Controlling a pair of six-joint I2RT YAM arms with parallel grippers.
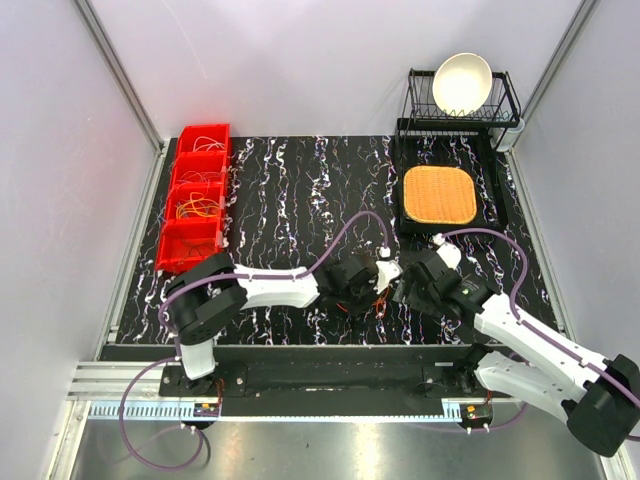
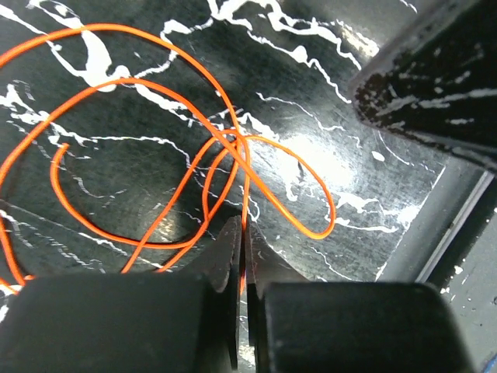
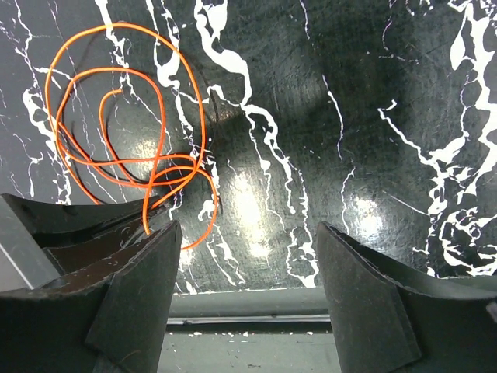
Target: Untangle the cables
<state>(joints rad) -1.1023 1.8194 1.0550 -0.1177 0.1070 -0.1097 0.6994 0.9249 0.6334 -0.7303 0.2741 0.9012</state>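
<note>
The left pincer (image 2: 242,256) is pressed together, pinching one strand of the orange cable (image 2: 235,145). The cable's remaining loops lie crossed over one another on the black marbled bench (image 1: 300,190), near its front edge. The right pincer (image 3: 248,256) stands spread just beside the loops, gripping nothing. Well apart, at far left, red bins (image 1: 188,248) hold further cables (image 1: 200,208). At far right sit a woven mat (image 1: 438,194) and a dish rack (image 1: 412,95) carrying a white bowl (image 1: 462,82).
</note>
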